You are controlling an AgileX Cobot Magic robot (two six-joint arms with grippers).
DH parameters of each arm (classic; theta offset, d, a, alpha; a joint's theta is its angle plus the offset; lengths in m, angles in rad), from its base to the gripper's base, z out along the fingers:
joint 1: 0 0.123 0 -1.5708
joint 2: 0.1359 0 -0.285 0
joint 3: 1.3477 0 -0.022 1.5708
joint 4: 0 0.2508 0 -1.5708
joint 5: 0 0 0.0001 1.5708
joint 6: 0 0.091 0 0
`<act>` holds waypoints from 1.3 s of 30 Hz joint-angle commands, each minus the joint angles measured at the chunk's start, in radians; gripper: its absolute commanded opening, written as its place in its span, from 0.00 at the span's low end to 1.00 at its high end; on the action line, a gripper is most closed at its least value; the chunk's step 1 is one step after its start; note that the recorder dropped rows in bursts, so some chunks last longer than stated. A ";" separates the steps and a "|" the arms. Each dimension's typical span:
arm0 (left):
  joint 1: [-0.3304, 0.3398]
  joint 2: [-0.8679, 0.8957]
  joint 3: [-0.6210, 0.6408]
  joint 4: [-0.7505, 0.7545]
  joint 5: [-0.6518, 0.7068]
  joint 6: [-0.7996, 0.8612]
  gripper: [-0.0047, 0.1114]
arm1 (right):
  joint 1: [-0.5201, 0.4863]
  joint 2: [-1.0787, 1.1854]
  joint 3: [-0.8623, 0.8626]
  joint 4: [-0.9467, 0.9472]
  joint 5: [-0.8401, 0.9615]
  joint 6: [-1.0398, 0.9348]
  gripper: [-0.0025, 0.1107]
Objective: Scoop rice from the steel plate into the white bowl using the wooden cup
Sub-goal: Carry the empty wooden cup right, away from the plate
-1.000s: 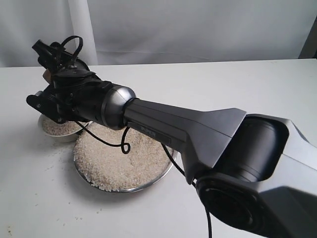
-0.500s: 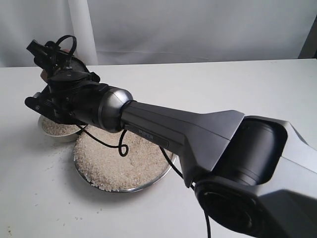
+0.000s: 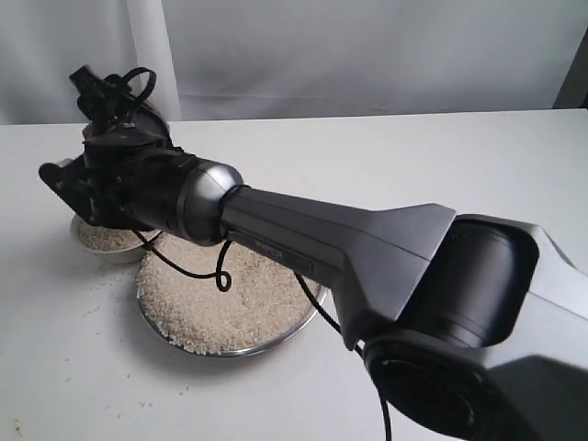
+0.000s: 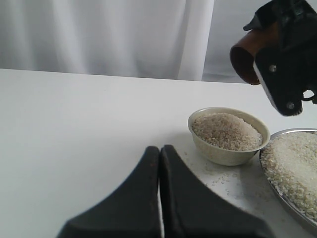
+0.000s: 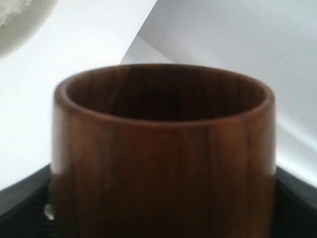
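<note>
White tabletop (image 3: 441, 156) carries the white bowl (image 4: 218, 151) heaped with rice (image 4: 225, 130) beside the well-laden steel plate (image 3: 287, 334), the right gripper (image 4: 277, 54) pinching the seemingly empty wooden cup (image 5: 163, 148) raised near the bowl, the left gripper (image 4: 159, 198) idle with fingers pressed together, so little appears left to do.

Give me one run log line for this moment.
right gripper: shut on wooden cup, tipped, aloft near white bowl | white bowl: heaped rice | steel plate: holds rice | left gripper: shut, empty
</note>
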 commanded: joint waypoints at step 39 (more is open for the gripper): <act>-0.006 0.000 0.001 -0.001 -0.008 -0.002 0.04 | -0.458 -1.231 1.433 0.742 -0.881 0.687 0.02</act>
